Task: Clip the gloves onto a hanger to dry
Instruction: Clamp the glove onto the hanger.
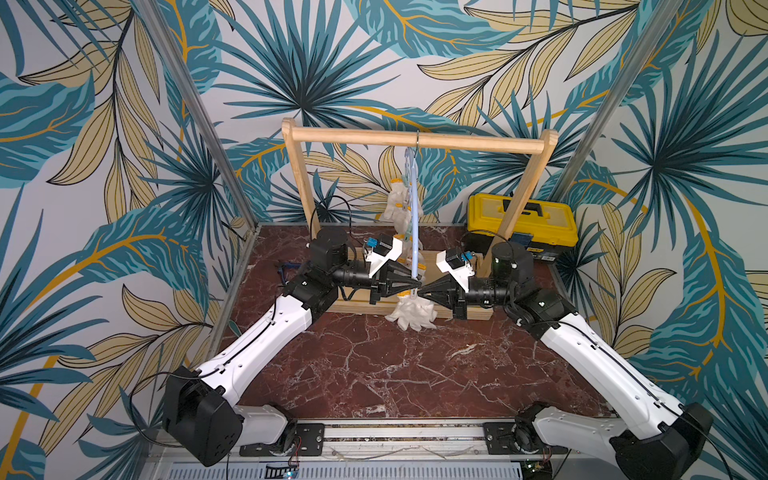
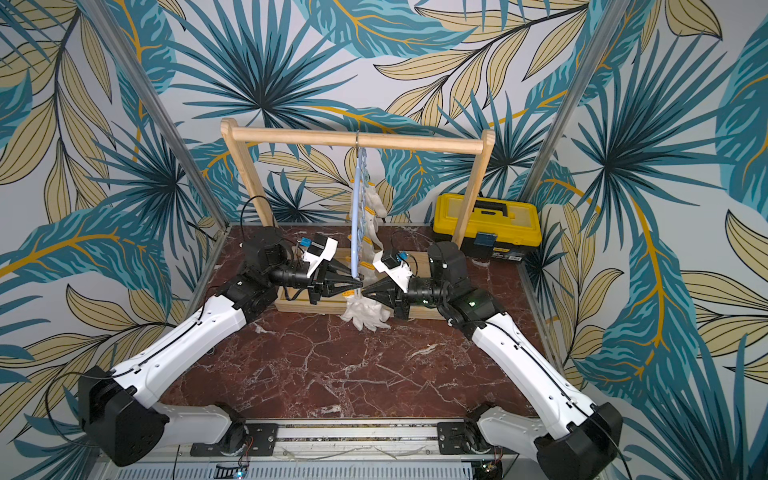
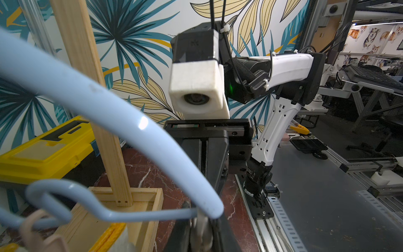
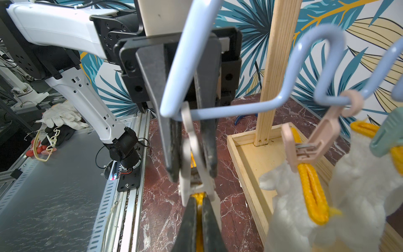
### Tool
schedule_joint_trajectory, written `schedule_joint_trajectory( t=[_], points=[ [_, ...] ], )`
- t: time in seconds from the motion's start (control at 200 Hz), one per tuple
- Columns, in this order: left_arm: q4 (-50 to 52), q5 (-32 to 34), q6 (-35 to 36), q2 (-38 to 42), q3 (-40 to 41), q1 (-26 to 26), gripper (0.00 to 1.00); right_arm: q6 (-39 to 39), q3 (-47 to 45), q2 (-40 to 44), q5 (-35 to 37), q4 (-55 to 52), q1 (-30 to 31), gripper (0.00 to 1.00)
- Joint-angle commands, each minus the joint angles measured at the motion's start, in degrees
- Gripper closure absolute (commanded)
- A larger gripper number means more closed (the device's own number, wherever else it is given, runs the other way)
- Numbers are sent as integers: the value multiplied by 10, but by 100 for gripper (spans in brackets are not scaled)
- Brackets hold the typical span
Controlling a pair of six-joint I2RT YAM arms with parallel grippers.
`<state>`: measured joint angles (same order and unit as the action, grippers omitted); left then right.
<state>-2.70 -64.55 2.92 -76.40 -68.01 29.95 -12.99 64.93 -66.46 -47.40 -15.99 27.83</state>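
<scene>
Pinching of the hanger's (image 1: 414,232) lowest clip (image 4: 187,139) is done by the narrowed left tool (image 1: 417,285), a glove's (image 1: 411,313) cuff is held in the closed right tool (image 1: 419,291), toward the counter's (image 1: 374,374) far edge; released early, the cuff could be dropped unclipped.

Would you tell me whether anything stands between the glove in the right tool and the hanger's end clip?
Nothing visible: the right tool holds the yellow cuff of the white knitted glove at the cream plastic clip, which the left tool pinches.
</scene>
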Motion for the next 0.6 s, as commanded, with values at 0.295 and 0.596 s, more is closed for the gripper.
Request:
schedule_joint_trajectory(
  t=[0.295, 0.596],
  points=[
    [5, 6, 8, 6, -16, -2, 100, 21, -3, 7, -15, 53, -2, 100],
    [6, 2, 11, 14, -13, -4, 100, 30, -9, -6, -6, 48, -2, 100]
  ],
)
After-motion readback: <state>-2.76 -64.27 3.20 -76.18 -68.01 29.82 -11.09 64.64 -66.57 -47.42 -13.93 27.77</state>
